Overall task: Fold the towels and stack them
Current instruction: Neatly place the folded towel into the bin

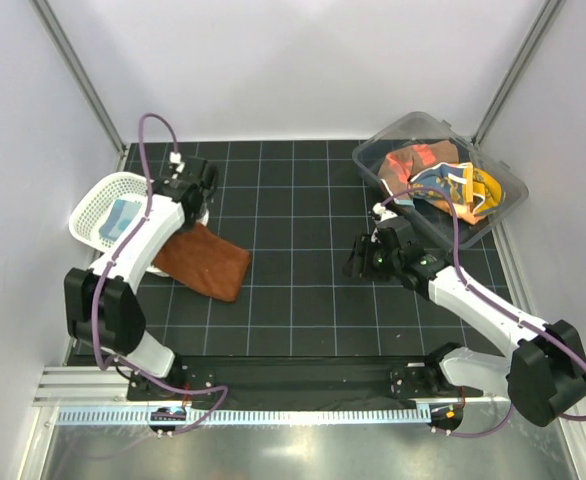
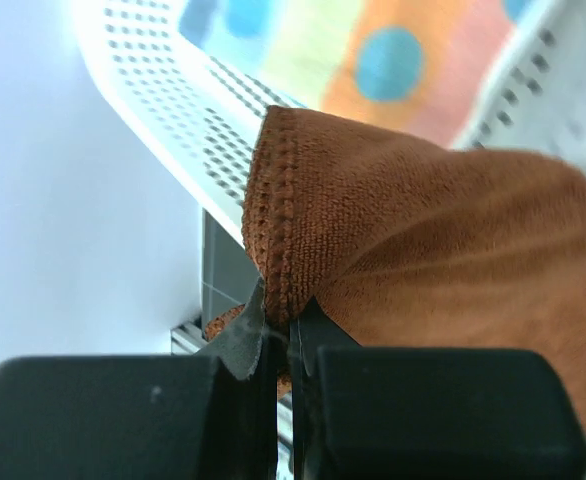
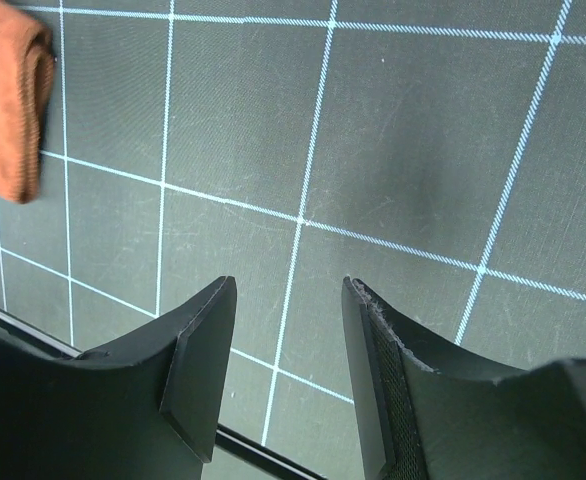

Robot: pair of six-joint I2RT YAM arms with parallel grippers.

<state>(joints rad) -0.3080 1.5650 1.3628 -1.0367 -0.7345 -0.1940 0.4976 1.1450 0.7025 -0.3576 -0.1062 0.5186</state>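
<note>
Left pincer (image 2: pixel 276 335) pressed together on stitched hem of rust-brown towel (image 1: pixel 211 262), close to white mesh basket (image 1: pixel 91 205) at left edge of table (image 1: pixel 303 310). Towel body hangs from pincer over right rim of basket (spotted towel (image 2: pixel 393 60) inside). Right pincer (image 3: pixel 288 290) spread, holding nothing, above bare grid right of table centre. Other towels (image 1: pixel 443 180) heaped in clear bin (image 1: pixel 508 190), far right corner.

Basket (image 2: pixel 173 110) blurred; brown towel (image 3: pixel 11 100) cut off left.

White-linked arms (image 1: pixel 133 240) carry black joints, looping purple cables (image 1: pixel 156 122) and black pincer fingers (image 3: pixel 198 385).
</note>
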